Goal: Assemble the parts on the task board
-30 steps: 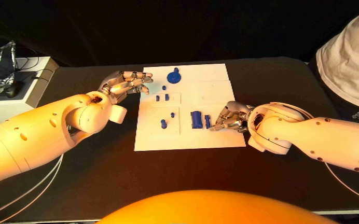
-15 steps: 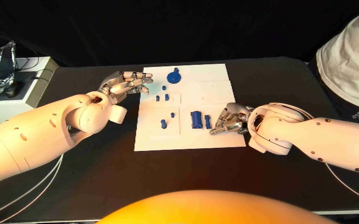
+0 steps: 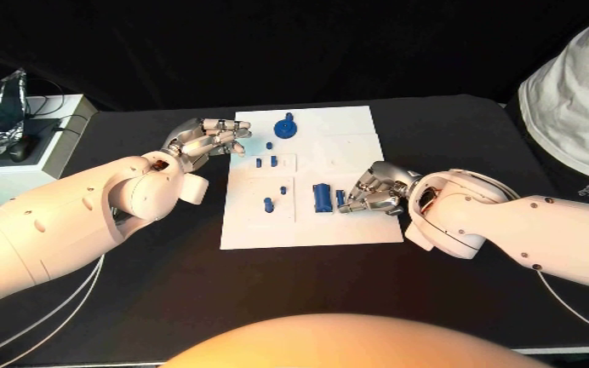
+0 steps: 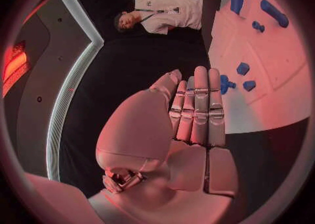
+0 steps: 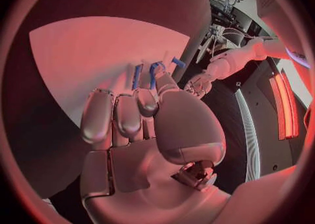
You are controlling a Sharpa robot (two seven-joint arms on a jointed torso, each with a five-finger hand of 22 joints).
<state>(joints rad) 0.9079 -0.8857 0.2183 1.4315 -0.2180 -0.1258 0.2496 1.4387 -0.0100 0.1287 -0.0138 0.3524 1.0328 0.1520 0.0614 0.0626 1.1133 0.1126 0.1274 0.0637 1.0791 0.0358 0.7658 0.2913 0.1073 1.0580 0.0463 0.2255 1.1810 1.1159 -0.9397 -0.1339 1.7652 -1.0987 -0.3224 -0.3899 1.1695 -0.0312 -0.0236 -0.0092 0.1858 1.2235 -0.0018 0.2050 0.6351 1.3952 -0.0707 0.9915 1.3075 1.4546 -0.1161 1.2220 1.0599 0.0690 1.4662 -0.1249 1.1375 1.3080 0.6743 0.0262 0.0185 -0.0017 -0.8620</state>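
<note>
The white task board [image 3: 350,151] lies mid-table with several blue parts on it. A round part [image 3: 286,126] stands at its far end, small pegs [image 3: 266,161] sit in the middle, and a tall block [image 3: 322,196] stands beside a narrow piece [image 3: 340,198] near the front. My right hand [image 3: 374,189] moves just above the board with fingers curled, fingertips right beside the narrow piece; I see nothing in its grasp. In the right wrist view its curled hand [image 5: 138,124] fronts the blue pieces [image 5: 155,72]. My left hand [image 3: 208,139] hovers at the board's left edge, fingers straight [image 4: 197,111], holding nothing.
A grey box [image 3: 49,142] with cables stands at the table's left edge. A person in white [image 3: 558,104] is at the right rim, away from the board. Black table surface surrounds the board on all sides.
My right hand has crept slightly toward the narrow blue piece and the block. The left hand and the parts have not moved.
</note>
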